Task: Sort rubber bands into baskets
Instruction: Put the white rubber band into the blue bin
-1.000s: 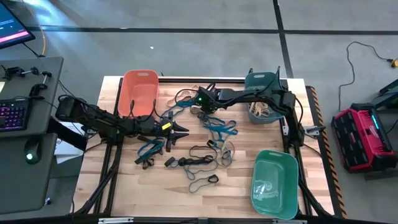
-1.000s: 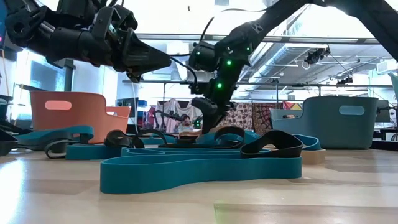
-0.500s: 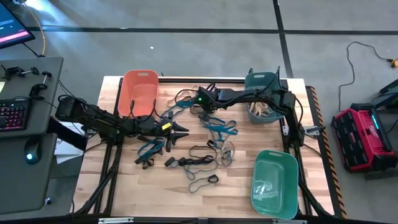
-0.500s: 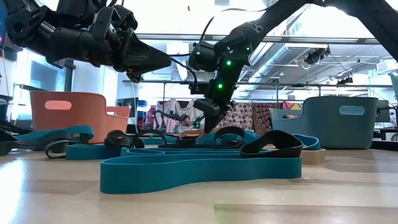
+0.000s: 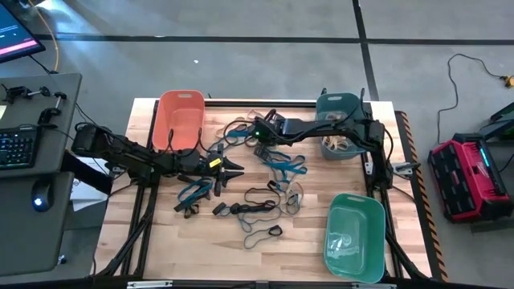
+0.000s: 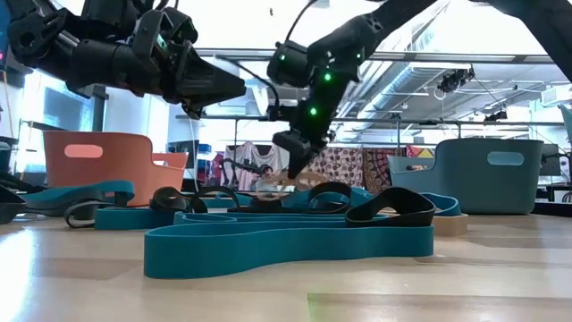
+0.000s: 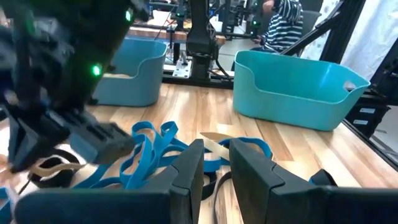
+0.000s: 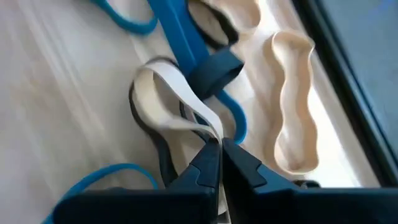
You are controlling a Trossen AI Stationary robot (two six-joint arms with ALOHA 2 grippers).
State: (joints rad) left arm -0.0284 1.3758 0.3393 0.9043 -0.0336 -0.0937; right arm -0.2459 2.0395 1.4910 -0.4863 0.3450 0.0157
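Observation:
Many rubber bands (image 5: pixel 269 189), blue, black and tan, lie scattered over the middle of the wooden table. The orange basket (image 5: pixel 178 119) stands far left, the dark teal basket (image 5: pixel 337 120) far right, the green basket (image 5: pixel 353 237) near right. My right gripper (image 8: pixel 219 144) reaches from the right over the far part of the pile (image 5: pixel 255 132), shut on a tan rubber band (image 8: pixel 163 102). My left gripper (image 5: pixel 239 169) hovers level above the pile's left side, its fingers (image 7: pixel 186 171) a little apart with nothing between them. My right gripper pinches the tan band's edge (image 8: pixel 210 132) between its two fingertips, one strip of the loop. The fingers slant down from the table's right. The band's held end is raised; the remainder of the loop droops onto black and blue bands (image 8: pixel 214 68).
A second tan band (image 8: pixel 292 112) lies beside the table's dark far frame. A long blue band (image 6: pixel 286 241) lies nearest the low camera. Tan bands show in the dark teal basket (image 5: pixel 336 144). A desk with a keyboard (image 5: pixel 16 148) stands left of the table.
My right gripper has shut on the tan band, then risen a little and rolled, drawing the band's held end up off the pile. The band's other end stays down.

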